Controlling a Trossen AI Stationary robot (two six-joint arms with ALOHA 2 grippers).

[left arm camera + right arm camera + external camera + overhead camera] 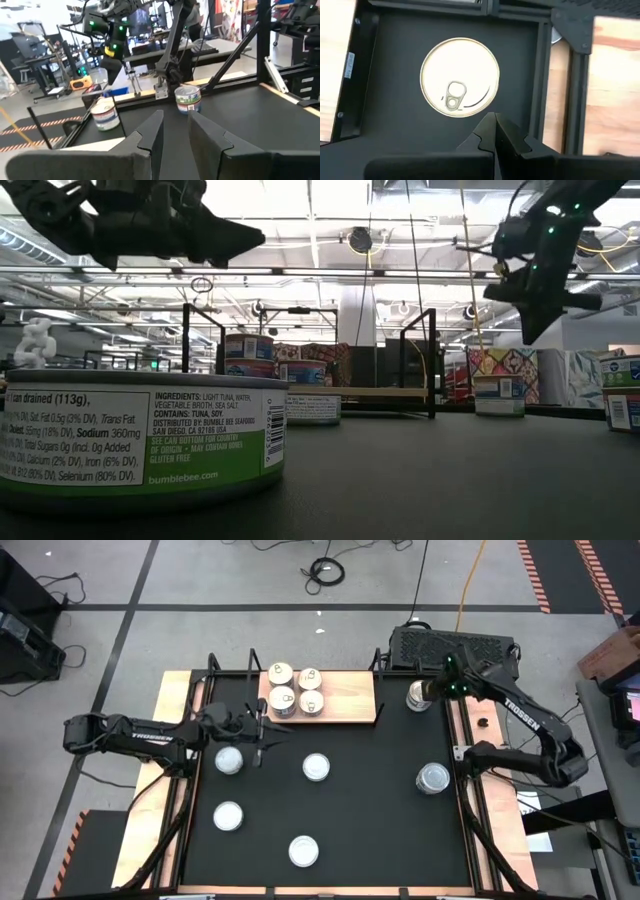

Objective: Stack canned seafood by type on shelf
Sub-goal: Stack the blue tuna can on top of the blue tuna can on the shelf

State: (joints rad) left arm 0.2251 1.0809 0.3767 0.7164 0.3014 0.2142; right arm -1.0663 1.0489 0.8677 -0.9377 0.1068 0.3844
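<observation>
- The shelf (pixel 345 697), a pale wooden board with black rods at its ends, lies at the far middle of the black worktop (pixel 370 830).
- Four white-topped tins (pixel 295 690) stand on the shelf's left part in a tight square, touching or nearly touching one another.
- Silvery-topped tins (pixel 316 767) lie loose on the worktop: one near the centre, two on the left side, one near the front edge, one on the right side near the right arm's base.
- One further tin (pixel 418 696) stands on the worktop just right of the shelf; in the right wrist view its pale top with a pull-ring (pixel 455 95) shows from straight above.
- The left gripper (pixel 259 730) hangs above the worktop just off the shelf's left front corner, close to one of the left-side tins; in the left wrist view its jaws stand a little apart with nothing between them.
- The right gripper (pixel 495 131) hovers above the tin beside the shelf; its jaws are pressed together and hold nothing.
- In the low view a labelled tin (pixel 140 440) fills the near left, and both arms hang clear of the worktop.
</observation>
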